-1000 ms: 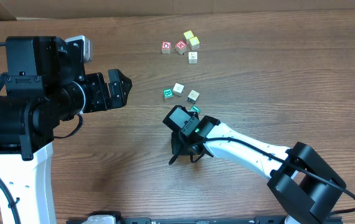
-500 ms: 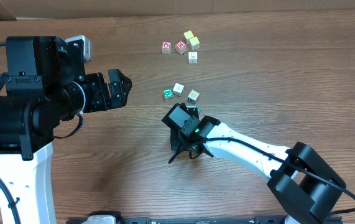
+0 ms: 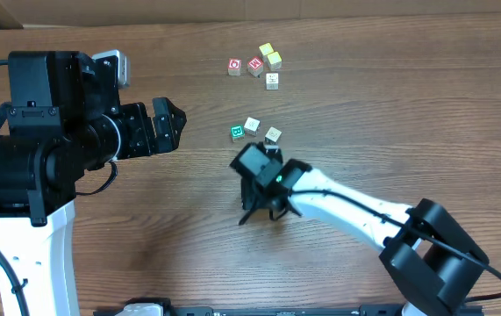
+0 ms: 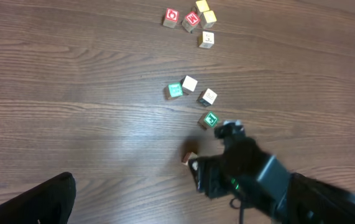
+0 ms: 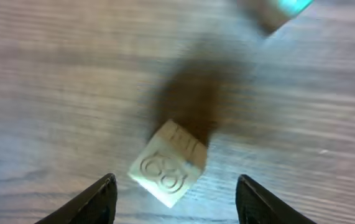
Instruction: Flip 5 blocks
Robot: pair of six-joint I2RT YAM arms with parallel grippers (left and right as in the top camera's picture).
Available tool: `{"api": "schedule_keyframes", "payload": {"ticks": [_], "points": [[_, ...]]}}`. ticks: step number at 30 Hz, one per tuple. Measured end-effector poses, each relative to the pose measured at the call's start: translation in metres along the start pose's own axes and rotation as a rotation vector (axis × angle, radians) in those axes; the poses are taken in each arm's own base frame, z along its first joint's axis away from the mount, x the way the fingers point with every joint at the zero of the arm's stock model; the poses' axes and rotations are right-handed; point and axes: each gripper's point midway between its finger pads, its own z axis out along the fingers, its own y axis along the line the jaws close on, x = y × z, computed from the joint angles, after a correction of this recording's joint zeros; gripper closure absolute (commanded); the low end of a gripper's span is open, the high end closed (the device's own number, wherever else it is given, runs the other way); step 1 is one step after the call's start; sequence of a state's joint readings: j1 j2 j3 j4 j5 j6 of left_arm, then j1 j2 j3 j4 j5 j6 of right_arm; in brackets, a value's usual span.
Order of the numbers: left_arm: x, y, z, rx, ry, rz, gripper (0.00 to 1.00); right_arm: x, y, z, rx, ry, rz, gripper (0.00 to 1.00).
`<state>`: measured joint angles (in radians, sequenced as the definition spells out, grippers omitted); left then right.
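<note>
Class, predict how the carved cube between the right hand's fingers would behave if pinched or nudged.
The cube looks like rigid wood, so probably won't squash. Flat faces suggest tipping, not rolling. Tiny beside the right hand, likely light.

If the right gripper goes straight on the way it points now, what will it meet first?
Probably the pale cube, lying loose just ahead of the right gripper; then the table. Depth is unclear.

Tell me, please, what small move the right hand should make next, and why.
Probably lift the right hand straight up, clear of the block. Its fingers stand apart, neither touching the block, which sits loose between them, so it seems let go. The green block nearby could come next.
</note>
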<state>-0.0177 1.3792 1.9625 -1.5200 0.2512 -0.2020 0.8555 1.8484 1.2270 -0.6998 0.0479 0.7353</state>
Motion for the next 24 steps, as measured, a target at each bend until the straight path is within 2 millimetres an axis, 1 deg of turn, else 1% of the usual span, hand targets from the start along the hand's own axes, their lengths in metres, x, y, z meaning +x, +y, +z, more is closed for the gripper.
{"api": "schedule_keyframes", "payload": {"ticks": [2,3,4,5,7,8,9,11,12,13,15,16,17,18,20,21,22,23,24], "points": [[0.000,0.000,0.000,0.000,0.000,0.000,0.00,-0.020,-0.002,-0.010,-0.004,-0.014,0.029,0.39],[0.000,0.000,0.000,0.000,0.000,0.000,0.00,-0.030,-0.002,-0.015,-0.013,-0.024,0.045,0.44],[0.000,0.000,0.000,0.000,0.000,0.000,0.00,-0.045,-0.003,-0.024,-0.031,-0.038,0.071,0.47],[0.000,0.000,0.000,0.000,0.000,0.000,0.00,-0.056,-0.003,-0.029,-0.051,-0.046,0.089,0.49],[0.000,0.000,0.000,0.000,0.000,0.000,0.00,-0.069,-0.007,-0.035,-0.077,-0.047,0.123,0.50],[0.000,0.000,0.000,0.000,0.000,0.000,0.00,-0.070,-0.011,-0.036,-0.082,-0.033,0.137,0.50],[0.000,0.000,0.000,0.000,0.000,0.000,0.00,-0.066,-0.016,-0.035,-0.075,-0.008,0.145,0.50],[0.000,0.000,0.000,0.000,0.000,0.000,0.00,-0.057,-0.018,-0.034,-0.068,0.030,0.150,0.50],[0.000,0.000,0.000,0.000,0.000,0.000,0.00,-0.054,-0.017,-0.033,-0.068,0.038,0.156,0.45],[0.000,0.000,0.000,0.000,0.000,0.000,0.00,-0.047,-0.013,-0.032,-0.072,0.056,0.168,0.37],[0.000,0.000,0.000,0.000,0.000,0.000,0.00,-0.034,-0.008,-0.027,-0.071,0.078,0.194,0.16],[0.000,0.000,0.000,0.000,0.000,0.000,0.00,-0.022,-0.003,-0.021,-0.069,0.093,0.197,0.00],[0.000,0.000,0.000,0.000,0.000,0.000,0.00,-0.019,-0.002,-0.020,-0.067,0.097,0.203,0.00],[0.000,0.000,0.000,0.000,0.000,0.000,0.00,-0.011,0.003,-0.016,-0.069,0.103,0.199,0.00],[0.000,0.000,0.000,0.000,0.000,0.000,0.00,-0.004,0.011,-0.012,-0.077,0.101,0.185,0.00],[0.000,0.000,0.000,0.000,0.000,0.000,0.00,-0.001,0.017,-0.011,-0.089,0.096,0.179,0.03],[0.000,0.000,0.000,0.000,0.000,0.000,0.00,0.000,0.023,-0.011,-0.103,0.089,0.172,0.21],[0.000,0.000,0.000,0.000,0.000,0.000,0.00,0.000,0.026,-0.011,-0.111,0.085,0.170,0.43],[0.000,0.000,0.000,0.000,0.000,0.000,0.00,0.000,0.028,-0.011,-0.114,0.082,0.170,0.57]]}}
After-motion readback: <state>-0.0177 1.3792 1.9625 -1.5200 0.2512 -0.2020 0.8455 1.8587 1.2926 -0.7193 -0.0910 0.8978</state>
